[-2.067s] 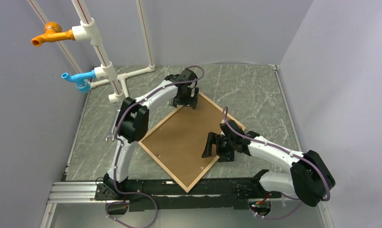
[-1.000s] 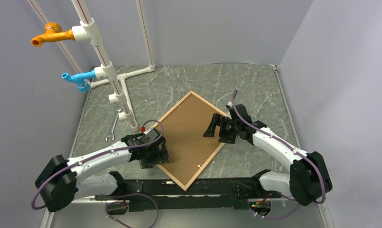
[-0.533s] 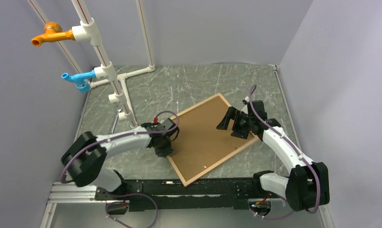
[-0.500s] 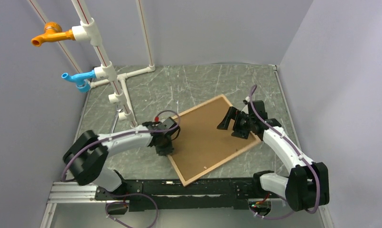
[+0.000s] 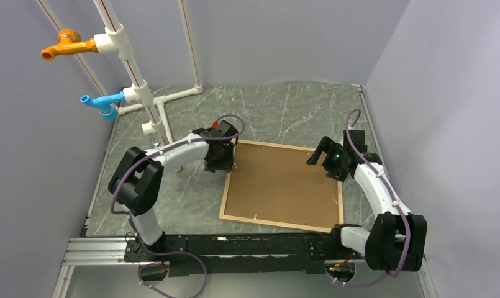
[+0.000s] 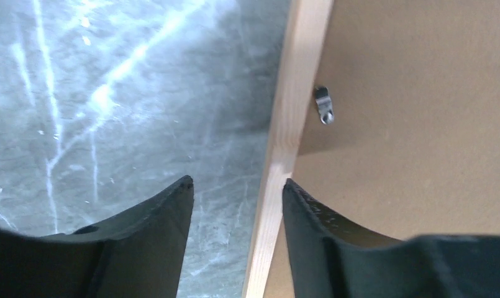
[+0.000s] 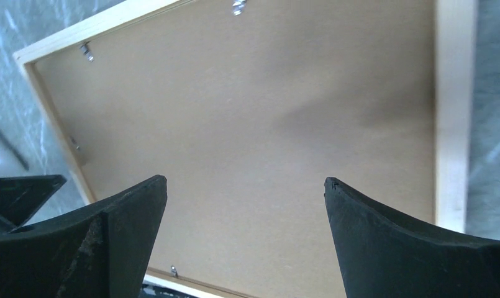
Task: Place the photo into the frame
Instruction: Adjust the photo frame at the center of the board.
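The frame lies flat, back up, with the backing in it; no photo shows. The left gripper, half spread, straddles the left strip beside a clip. It should probably swing that clip aside gently while the right gripper, wide apart above the backing, moves without touching the frame.

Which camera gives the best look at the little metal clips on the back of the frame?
The left wrist view: one metal clip shows large and sharp on the backing board, beside the frame strip. The right wrist view shows several, small and blurry; the top view shows only specks.
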Tool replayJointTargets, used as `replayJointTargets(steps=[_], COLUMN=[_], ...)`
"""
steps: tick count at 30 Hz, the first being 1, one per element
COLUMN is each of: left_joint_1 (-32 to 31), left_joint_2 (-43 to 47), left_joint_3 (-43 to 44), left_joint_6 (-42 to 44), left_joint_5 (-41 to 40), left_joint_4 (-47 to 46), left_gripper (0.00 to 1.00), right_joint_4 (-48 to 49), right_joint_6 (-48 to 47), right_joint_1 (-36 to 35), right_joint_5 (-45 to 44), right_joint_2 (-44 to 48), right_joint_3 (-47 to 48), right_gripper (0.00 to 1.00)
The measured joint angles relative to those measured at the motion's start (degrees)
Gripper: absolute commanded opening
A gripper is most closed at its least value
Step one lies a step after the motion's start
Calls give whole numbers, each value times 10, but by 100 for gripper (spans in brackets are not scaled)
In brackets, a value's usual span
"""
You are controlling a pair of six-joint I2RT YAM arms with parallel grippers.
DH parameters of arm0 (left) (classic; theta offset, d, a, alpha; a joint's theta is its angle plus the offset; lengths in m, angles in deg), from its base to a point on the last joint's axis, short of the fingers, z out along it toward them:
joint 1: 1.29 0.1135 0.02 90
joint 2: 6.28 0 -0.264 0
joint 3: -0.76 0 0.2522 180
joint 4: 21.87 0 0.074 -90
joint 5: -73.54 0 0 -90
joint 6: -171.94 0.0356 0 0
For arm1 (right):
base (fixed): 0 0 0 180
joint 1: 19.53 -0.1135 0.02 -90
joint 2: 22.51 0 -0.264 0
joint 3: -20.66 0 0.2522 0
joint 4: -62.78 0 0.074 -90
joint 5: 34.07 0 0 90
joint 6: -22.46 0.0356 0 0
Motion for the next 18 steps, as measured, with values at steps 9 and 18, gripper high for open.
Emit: replayJointTargets(steps=[9,18], left_joint_1=[33,18], left_joint_2=[41,13], left_joint_3=[-36,-50], left_joint_6=[43,51], left_joint_5=[57,76], left_joint_4=[-47,-85], left_gripper=[72,34], right_joint_4=[-12,-15], right_joint_6=[-3,-8], right_joint_1=[66,83], right_joint_5=[-25,-15], right_joint_2=[11,26], right_joint_3=[-1,-2], right_gripper=[100,100])
